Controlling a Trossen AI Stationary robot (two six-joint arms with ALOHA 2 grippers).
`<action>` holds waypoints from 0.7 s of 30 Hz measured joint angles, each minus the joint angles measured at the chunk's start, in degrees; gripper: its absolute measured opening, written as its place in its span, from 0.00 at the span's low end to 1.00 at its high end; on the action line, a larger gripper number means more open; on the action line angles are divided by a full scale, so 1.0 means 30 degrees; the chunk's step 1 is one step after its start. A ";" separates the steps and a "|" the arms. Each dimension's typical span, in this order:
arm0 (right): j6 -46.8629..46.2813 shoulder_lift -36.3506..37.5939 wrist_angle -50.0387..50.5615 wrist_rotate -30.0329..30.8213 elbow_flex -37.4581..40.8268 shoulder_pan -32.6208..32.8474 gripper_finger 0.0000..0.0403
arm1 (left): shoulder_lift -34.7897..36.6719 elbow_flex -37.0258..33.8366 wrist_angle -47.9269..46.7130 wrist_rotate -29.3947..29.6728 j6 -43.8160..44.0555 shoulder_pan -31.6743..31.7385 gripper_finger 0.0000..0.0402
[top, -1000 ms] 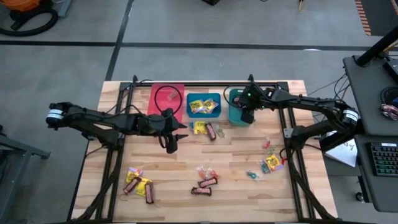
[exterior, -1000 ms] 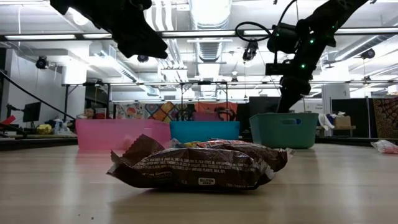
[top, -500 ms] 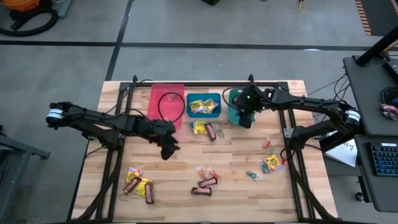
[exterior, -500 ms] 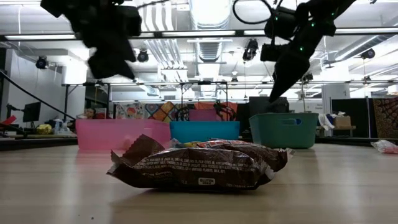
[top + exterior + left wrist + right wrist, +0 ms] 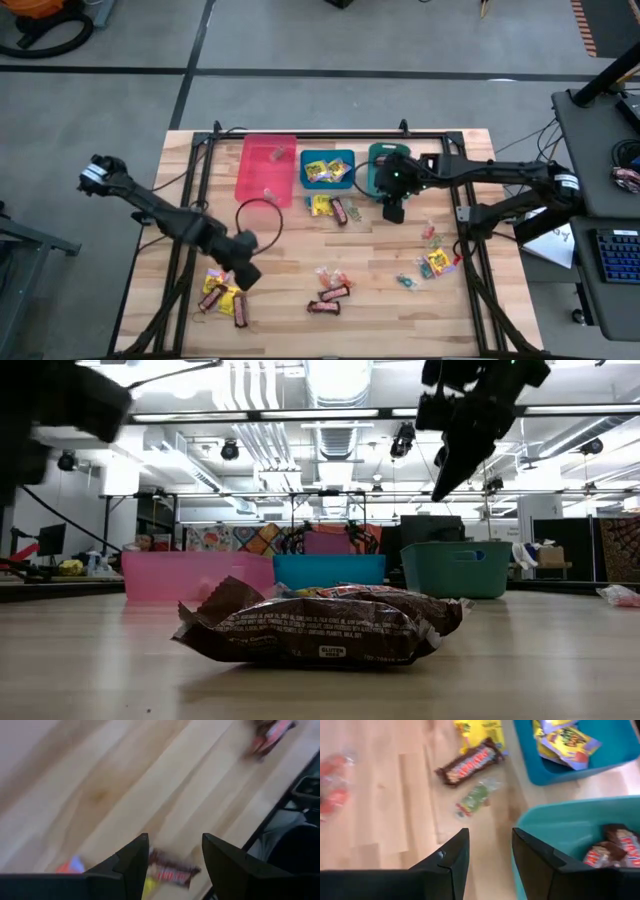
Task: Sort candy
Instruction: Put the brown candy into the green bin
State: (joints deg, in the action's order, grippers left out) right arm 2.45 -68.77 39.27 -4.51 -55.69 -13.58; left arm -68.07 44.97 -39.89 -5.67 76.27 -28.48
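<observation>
Big wooden tabletop (image 5: 380, 300) with three bins lined up along the far edge: pink bin (image 5: 266, 168), blue bin (image 5: 327, 169) with yellow packets in it, and teal bin (image 5: 378, 160), which in the right wrist view has a couple of dark brown-red bars (image 5: 615, 849) inside.

Left gripper (image 5: 243, 274) is up above the near-left part of the tabletop, right by a cluster of yellow packets and brown bars (image 5: 222, 296). Its fingers (image 5: 131, 865) are apart with nothing between them.

Right gripper (image 5: 394, 211) hangs just in front of the teal bin, fingers (image 5: 451, 862) open and empty too.

Loose candy is all over: a yellow packet (image 5: 320, 205) and a brown bar (image 5: 339, 211) just in front of the blue bin, a bunch of bars (image 5: 330, 295) near the middle front, and small pieces plus another yellow packet (image 5: 437, 262) on the right side.
</observation>
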 joint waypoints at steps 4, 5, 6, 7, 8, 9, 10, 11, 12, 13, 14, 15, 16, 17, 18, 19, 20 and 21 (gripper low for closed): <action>-0.1081 0.0014 0.0299 -0.0004 -0.0291 0.1240 0.34 | 0.0000 0.0007 -0.1433 -0.0001 0.2366 -0.1690 0.42; -0.1407 0.0014 0.0358 -0.0003 -0.0324 0.1553 0.34 | 0.0000 0.0007 -0.1685 -0.0015 0.2869 -0.2023 0.42; -0.1690 0.0014 0.0349 -0.0004 -0.0349 0.1856 0.34 | 0.0000 0.0007 -0.1901 -0.0025 0.3333 -0.2306 0.42; -0.2029 0.0014 0.0330 -0.0007 -0.0355 0.2172 0.34 | 0.0000 0.0007 -0.2085 -0.0022 0.3754 -0.2575 0.42; -0.2349 0.0014 0.0376 0.0000 -0.0361 0.2499 0.34 | 0.0000 0.0007 -0.2257 -0.0022 0.4135 -0.2828 0.42; -0.2730 0.0014 0.0451 -0.0012 -0.0361 0.2802 0.34 | 0.0000 0.0007 -0.2443 -0.0022 0.4440 -0.3074 0.42; -0.3165 0.0014 0.0540 -0.0021 -0.0377 0.3096 0.33 | 0.0000 0.0007 -0.2626 -0.0019 0.4671 -0.3335 0.42; -0.3651 0.0014 0.0665 -0.0021 -0.0426 0.3381 0.33 | 0.0000 0.0007 -0.2781 -0.0019 0.4894 -0.3598 0.42; -0.4143 0.0014 0.0818 -0.0029 -0.0469 0.3650 0.33 | 0.0000 0.0007 -0.2882 -0.0026 0.5096 -0.3876 0.42; -0.4641 0.0014 0.0988 -0.0048 -0.0476 0.3908 0.33 | 0.0000 0.0007 -0.2997 -0.0022 0.5306 -0.4160 0.42; -0.5123 0.0014 0.1224 -0.0048 -0.0489 0.4188 0.33 | 0.0000 0.0007 -0.3166 -0.0023 0.5545 -0.4438 0.42; -0.5564 0.0014 0.1471 -0.0043 -0.0534 0.4447 0.33 | -0.0001 0.0007 -0.3258 -0.0029 0.5841 -0.4728 0.42; -0.6017 0.0007 0.1646 -0.0034 -0.0583 0.4716 0.33 | 0.0000 0.0000 -0.3245 -0.0029 0.6199 -0.5007 0.42; -0.6378 0.0007 0.1800 -0.0025 -0.0653 0.4957 0.33 | 0.0000 0.0000 -0.3331 -0.0029 0.6610 -0.5247 0.42; -0.6688 0.0014 0.1832 -0.0050 -0.0704 0.5199 0.33 | 0.0000 0.0000 -0.3589 -0.0019 0.7058 -0.5479 0.42; -0.7069 0.0007 0.1811 -0.0036 -0.0731 0.5448 0.33 | -0.0001 -0.0026 -0.3813 -0.0009 0.7509 -0.5699 0.42; -0.7423 0.0007 0.1812 -0.0023 -0.0753 0.5679 0.34 | -0.0057 -0.0029 -0.3923 0.0016 0.7901 -0.5883 0.42; -0.7630 0.0007 0.1821 -0.0018 -0.0780 0.5899 0.34 | -0.0170 -0.0029 -0.3974 0.0033 0.8195 -0.6050 0.42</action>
State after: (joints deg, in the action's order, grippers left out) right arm -20.44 -68.75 44.74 -4.57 -58.03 4.12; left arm -68.58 44.88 -51.82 -5.57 100.86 -46.63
